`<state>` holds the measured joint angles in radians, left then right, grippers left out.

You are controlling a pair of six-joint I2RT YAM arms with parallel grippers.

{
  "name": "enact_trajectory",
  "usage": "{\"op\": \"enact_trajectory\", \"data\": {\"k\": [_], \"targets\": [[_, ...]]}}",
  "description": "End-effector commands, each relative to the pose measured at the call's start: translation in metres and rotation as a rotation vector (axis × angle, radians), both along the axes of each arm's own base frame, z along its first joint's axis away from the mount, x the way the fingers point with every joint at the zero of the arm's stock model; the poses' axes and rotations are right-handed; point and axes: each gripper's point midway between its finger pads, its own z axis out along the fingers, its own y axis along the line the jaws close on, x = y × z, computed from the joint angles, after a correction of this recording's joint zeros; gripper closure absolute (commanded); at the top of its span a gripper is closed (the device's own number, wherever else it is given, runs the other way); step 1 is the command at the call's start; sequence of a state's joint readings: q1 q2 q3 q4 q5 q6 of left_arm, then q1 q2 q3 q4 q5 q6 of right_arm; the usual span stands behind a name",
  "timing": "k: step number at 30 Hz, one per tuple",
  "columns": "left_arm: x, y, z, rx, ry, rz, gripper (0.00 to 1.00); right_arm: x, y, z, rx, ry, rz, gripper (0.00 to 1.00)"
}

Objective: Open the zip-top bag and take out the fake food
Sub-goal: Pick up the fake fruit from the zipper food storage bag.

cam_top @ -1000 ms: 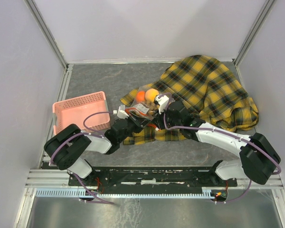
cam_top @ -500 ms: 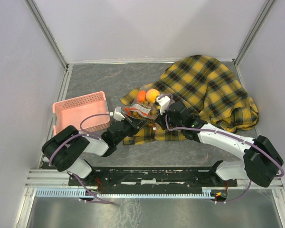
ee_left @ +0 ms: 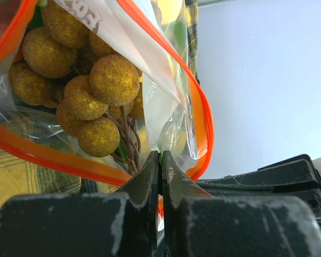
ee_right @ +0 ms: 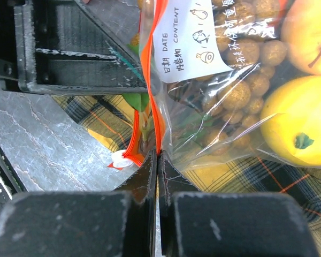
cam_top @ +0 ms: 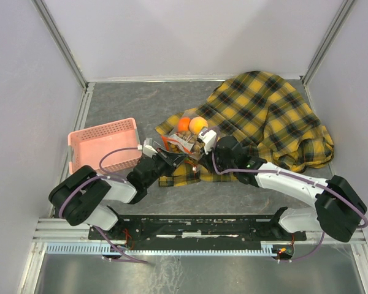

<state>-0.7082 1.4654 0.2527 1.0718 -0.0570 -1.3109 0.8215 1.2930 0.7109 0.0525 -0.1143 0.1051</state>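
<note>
The clear zip-top bag [cam_top: 185, 139] with a red-orange zip strip lies on the plaid cloth between my two grippers. Inside it are a tan-brown grape bunch [ee_left: 91, 91], a yellow fruit [ee_right: 299, 118] and an orange fruit [cam_top: 183, 124]. My left gripper [ee_left: 160, 158] is shut on the bag's edge by the zip strip [ee_left: 200, 118], whose two sides stand apart. My right gripper [ee_right: 158, 155] is shut on the other side of the zip strip [ee_right: 156, 69], below the white label [ee_right: 190, 40]. The white slider [ee_right: 120, 159] sits at the strip's end.
A pink basket [cam_top: 104, 144] stands at the left. The yellow-black plaid cloth [cam_top: 270, 116] is heaped at the back right and runs under the bag. Grey walls close in the table on three sides.
The left gripper has shifted a little to the left with the bag's edge. The left arm has drawn back toward its base, and the bag's mouth is spread between the grippers.
</note>
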Motion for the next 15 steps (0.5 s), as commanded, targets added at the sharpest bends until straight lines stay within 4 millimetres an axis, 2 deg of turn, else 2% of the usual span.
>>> {"op": "enact_trajectory", "data": {"k": [1,4,9,15], "targets": [[0.015,-0.001,0.030,-0.093,-0.068,0.039,0.97,-0.008,0.008,0.010,0.031,-0.036,0.064,0.98],[0.017,-0.003,0.020,-0.058,-0.054,0.036,0.97,-0.013,0.012,0.019,0.084,-0.052,0.092,0.98],[0.015,-0.003,0.008,-0.072,-0.030,0.033,0.97,-0.015,0.014,0.017,0.081,-0.042,0.105,0.98],[0.020,-0.009,0.012,-0.099,-0.036,0.026,0.97,-0.015,0.018,0.006,0.063,-0.007,0.112,0.98]]}}
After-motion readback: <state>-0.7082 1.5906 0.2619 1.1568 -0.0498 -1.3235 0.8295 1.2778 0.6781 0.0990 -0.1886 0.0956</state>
